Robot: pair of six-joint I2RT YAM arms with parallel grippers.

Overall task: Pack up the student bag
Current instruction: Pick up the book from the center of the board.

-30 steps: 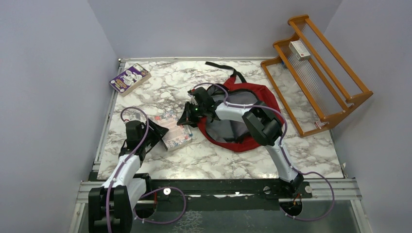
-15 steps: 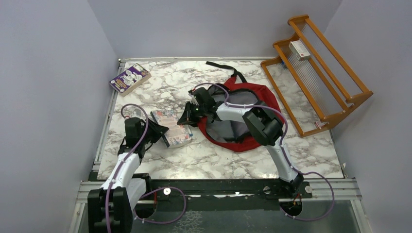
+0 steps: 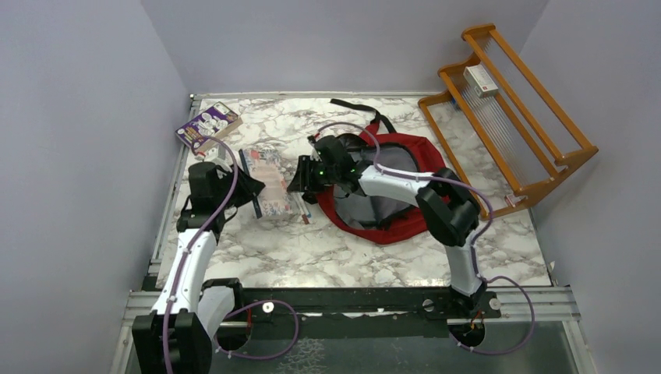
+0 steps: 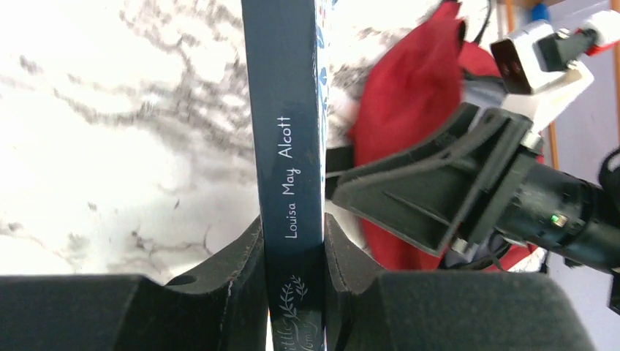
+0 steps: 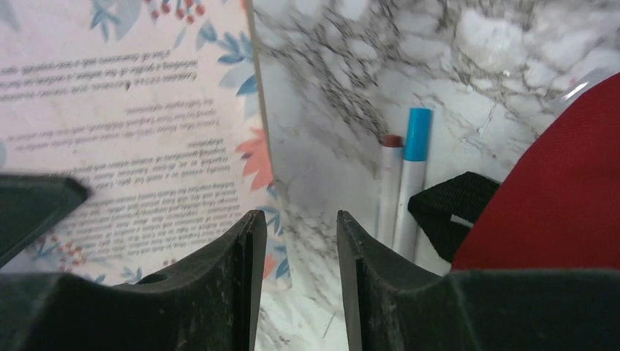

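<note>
The student bag (image 3: 390, 222) lies open on the marble table, red with grey lining; its red fabric (image 4: 409, 110) also shows in the left wrist view. My left gripper (image 4: 292, 227) is shut on the dark blue spine of a floral-covered book (image 4: 285, 110), which is held tilted in the air left of the bag (image 3: 274, 187). My right gripper (image 5: 296, 219) is open with nothing between its fingers. It hovers over the table between the book's back cover (image 5: 124, 110) and the bag's left rim (image 5: 563, 183). Two pens (image 5: 406, 183) lie beside a black strap (image 5: 453, 205).
A purple book (image 3: 206, 125) lies at the back left corner. A wooden rack (image 3: 538, 183) with a small white box (image 3: 481, 79) leans at the back right. A black strap (image 3: 355, 107) trails behind the bag. Walls close in on both sides.
My left gripper closed on the book, lifted it off the table and carried it toward the back. My right gripper opened and moved up, off the bag's rim.
</note>
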